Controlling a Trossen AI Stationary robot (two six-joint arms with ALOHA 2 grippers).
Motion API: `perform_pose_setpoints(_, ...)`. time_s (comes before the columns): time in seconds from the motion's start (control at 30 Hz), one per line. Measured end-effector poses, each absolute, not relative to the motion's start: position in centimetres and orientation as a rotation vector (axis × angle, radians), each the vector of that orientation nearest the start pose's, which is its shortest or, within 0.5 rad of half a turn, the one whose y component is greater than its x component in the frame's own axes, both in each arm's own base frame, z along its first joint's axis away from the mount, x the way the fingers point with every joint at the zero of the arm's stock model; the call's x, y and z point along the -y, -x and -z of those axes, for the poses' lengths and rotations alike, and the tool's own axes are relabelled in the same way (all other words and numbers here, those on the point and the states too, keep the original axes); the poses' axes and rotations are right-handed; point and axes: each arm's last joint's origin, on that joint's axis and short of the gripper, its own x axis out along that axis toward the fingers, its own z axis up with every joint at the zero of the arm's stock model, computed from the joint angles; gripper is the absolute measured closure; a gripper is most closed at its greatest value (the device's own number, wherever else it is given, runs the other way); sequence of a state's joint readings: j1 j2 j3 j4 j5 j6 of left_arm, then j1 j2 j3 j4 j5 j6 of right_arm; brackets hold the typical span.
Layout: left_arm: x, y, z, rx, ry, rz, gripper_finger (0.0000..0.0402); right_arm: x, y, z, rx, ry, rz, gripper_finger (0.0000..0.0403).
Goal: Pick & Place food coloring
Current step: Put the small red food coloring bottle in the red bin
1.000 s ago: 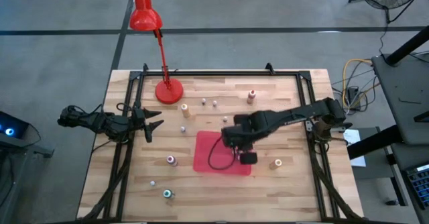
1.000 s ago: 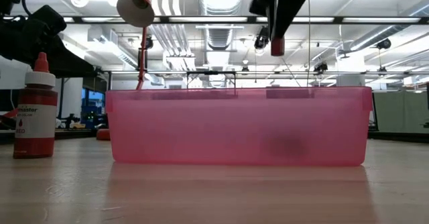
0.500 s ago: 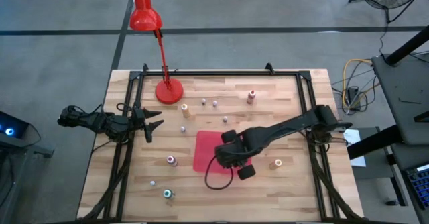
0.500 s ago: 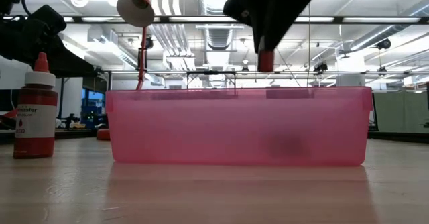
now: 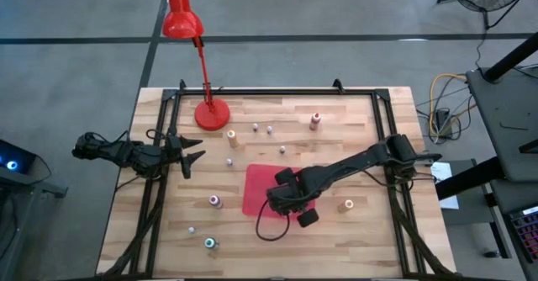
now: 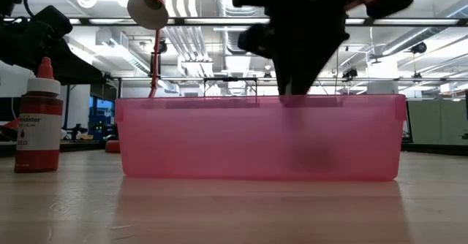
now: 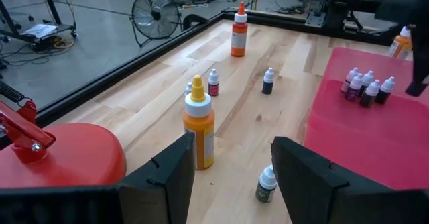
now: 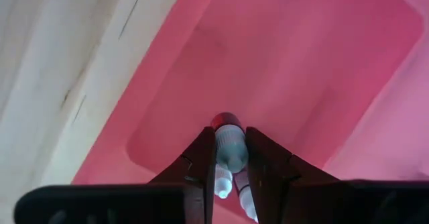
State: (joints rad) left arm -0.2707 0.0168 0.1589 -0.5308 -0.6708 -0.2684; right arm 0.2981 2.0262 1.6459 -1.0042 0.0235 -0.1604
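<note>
Holding bottle: the right pincer (image 8: 231,158) is closed on a small white-capped bottle (image 8: 231,149) with a dark red body, cap toward the wrist camera, body pointing down into the bin (image 8: 281,70).
Near edge of bench: a teal-topped bottle (image 5: 210,243) lies at the near left of the bench (image 5: 361,239), with a tiny white-capped one (image 5: 191,229) just beyond it.
Bin: pink, translucent, at mid-bench (image 5: 256,188); the low view shows its long side wall (image 6: 256,138) with the right arm's dark bulk coming down behind the rim.
Bottles in bin: a cluster of small white-capped bottles (image 7: 365,88) stands together on the pink floor; two more white caps (image 8: 224,180) show under the held one.
Beside bin: a pink-topped bottle (image 5: 214,201) stands left of it, a tan one (image 5: 347,204) right of it.
Left pincer: (image 5: 195,154) waits at the left edge of the bench, fingers (image 7: 167,177) parted, holding nothing.
Mid-bench bottles: a tall orange bottle with a yellow tip (image 7: 199,123) stands upright; a small dark one (image 7: 266,184) is near it, three more small ones (image 7: 268,80) farther on.
Far side: a tall orange-capped bottle (image 5: 315,120) stands near the far rail.
Lamp: red, base (image 5: 211,113) on the far left of the bench.
Low view, left: a red bottle (image 6: 38,120) stands upright.
</note>
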Motion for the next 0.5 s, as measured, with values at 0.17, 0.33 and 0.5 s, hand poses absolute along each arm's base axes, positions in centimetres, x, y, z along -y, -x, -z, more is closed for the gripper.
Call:
perform_pose_setpoints(0.17,0.2,-7.6,-16.8,-0.293,0.084,-0.437,0.0232,-11.2,-38.1,-19.1,-1.391,0.352,-0.328,0.0349)
perform_pose_setpoints(0.33,0.2,-7.6,-16.8,-0.293,0.084,-0.437,0.0232,-10.7,-38.1,-17.9,-1.376,0.344,-0.314,0.0349)
perform_pose_setpoints(0.5,0.2,-7.6,-16.8,-0.293,0.085,-0.437,0.0232,-10.7,-38.2,-17.5,-1.348,0.339,-0.312,0.0349)
